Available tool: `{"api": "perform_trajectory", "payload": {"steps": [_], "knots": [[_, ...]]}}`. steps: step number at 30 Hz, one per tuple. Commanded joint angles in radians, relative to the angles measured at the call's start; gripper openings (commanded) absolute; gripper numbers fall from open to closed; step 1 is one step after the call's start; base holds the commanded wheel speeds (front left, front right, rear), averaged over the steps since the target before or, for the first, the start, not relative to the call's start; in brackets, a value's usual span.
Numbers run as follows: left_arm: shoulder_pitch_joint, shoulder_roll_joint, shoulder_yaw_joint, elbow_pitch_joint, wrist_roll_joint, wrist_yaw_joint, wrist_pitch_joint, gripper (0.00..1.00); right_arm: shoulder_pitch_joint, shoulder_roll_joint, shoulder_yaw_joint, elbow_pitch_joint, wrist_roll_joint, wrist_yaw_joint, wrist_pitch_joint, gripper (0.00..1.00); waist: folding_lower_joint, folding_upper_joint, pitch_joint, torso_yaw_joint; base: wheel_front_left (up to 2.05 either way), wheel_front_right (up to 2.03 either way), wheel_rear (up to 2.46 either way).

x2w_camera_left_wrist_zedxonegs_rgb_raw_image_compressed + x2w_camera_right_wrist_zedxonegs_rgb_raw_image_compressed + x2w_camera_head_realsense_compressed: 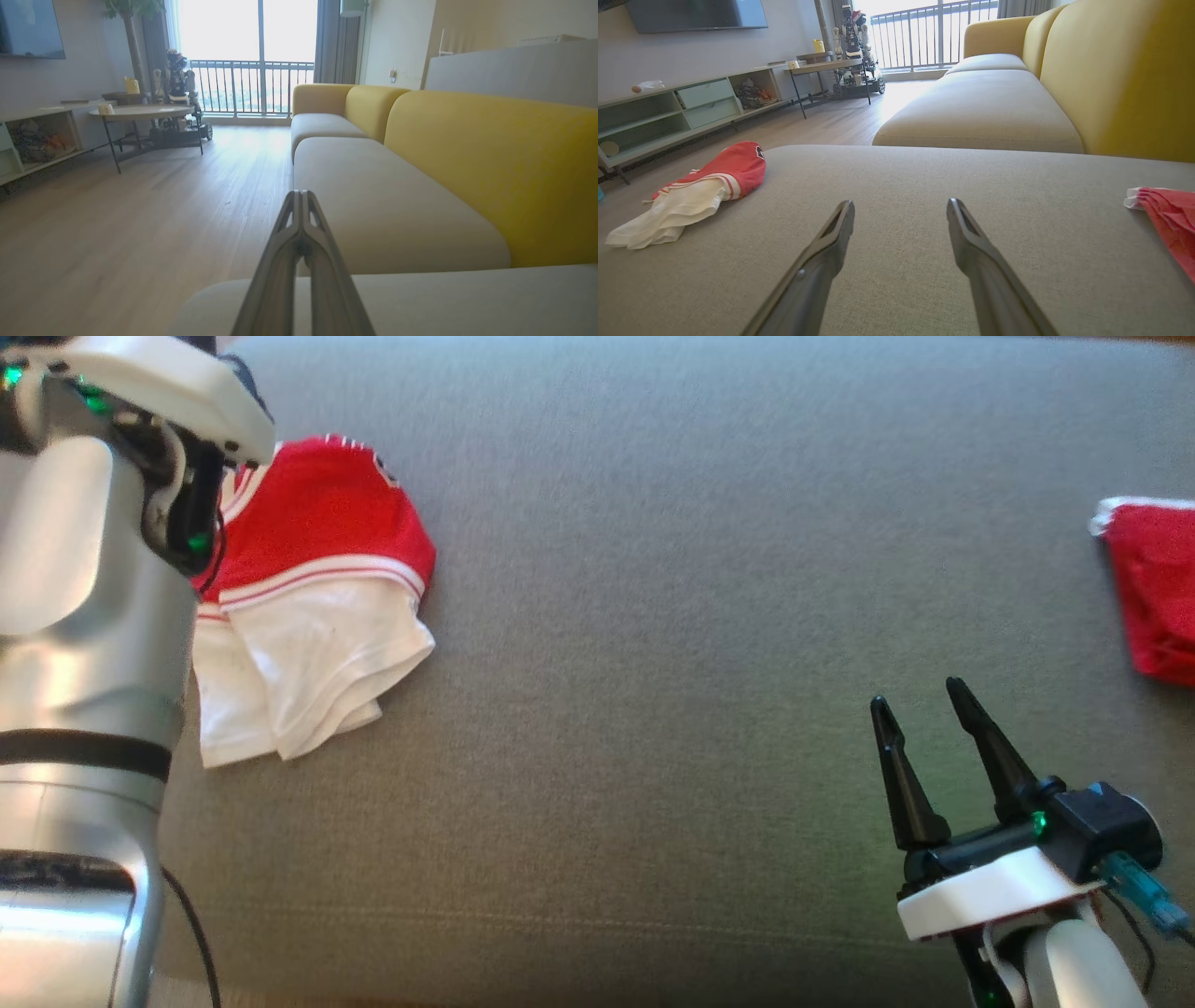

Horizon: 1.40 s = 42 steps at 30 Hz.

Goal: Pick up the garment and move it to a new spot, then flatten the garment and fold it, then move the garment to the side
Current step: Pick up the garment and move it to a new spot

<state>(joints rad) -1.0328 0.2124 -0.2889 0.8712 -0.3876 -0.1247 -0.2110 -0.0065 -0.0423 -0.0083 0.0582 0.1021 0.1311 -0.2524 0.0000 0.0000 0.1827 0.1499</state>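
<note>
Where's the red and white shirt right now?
Head view: the shirt lies bunched on the grey cushion, upper left, beside the robot's left arm.

Support surface: grey fabric seat cushion (pixel 653 663), flat, fine weave, faint seam line along robot-side edge.
Item 1: red-and-white garment (pixel 317 579), crumpled, lying directly on cushion at left side, near left edge. Red part farther from robot, white part nearer, striped band between.
Item 2: red cloth (pixel 1158 597) with white trim, lying on cushion at far right, partly cut off by frame edge.
Items well apart, at opposite sides of cushion.
</note>
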Motion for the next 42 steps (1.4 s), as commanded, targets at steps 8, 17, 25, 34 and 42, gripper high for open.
{"api": "perform_trajectory", "payload": {"steps": [8, 17, 25, 34, 42], "knots": [[0.012, 0.117, -0.013, -0.156, -0.027, 0.022, 0.135, 0.00, 0.002, -0.008, 0.038, -0.031, 0.032, 0.000, -0.009, 1.00, 0.0000, 0.0000, -0.074, -0.071, 0.00, 0.00, 0.00], [0.125, 0.186, 0.023, -0.123, -0.040, 0.142, 0.260, 1.00, -0.001, -0.008, 0.010, -0.061, -0.020, 0.000, -0.009, 1.00, 0.0000, 0.0000, 0.049, -0.022, 0.00, 0.00, 0.00], [0.158, 0.126, 0.060, 0.015, -0.119, 0.161, 0.305, 1.00, -0.042, -0.008, -0.013, -0.088, -0.091, 0.000, -0.009, 1.00, 0.0000, 0.0000, 0.183, 0.022, 0.00, 0.00, 0.00], [0.140, 0.067, 0.053, 0.136, -0.146, 0.127, 0.265, 1.00, -0.058, -0.008, -0.035, -0.117, -0.123, 0.000, -0.009, 1.00, 0.0000, 0.0000, 0.258, 0.022, 0.00, 0.00, 0.00], [0.079, 0.035, 0.039, 0.207, -0.148, 0.100, 0.214, 0.00, -0.070, -0.008, -0.057, -0.151, -0.135, 0.000, -0.009, 1.00, 0.0000, 0.0000, 0.323, 0.031, 0.00, 0.00, 0.00]]}}
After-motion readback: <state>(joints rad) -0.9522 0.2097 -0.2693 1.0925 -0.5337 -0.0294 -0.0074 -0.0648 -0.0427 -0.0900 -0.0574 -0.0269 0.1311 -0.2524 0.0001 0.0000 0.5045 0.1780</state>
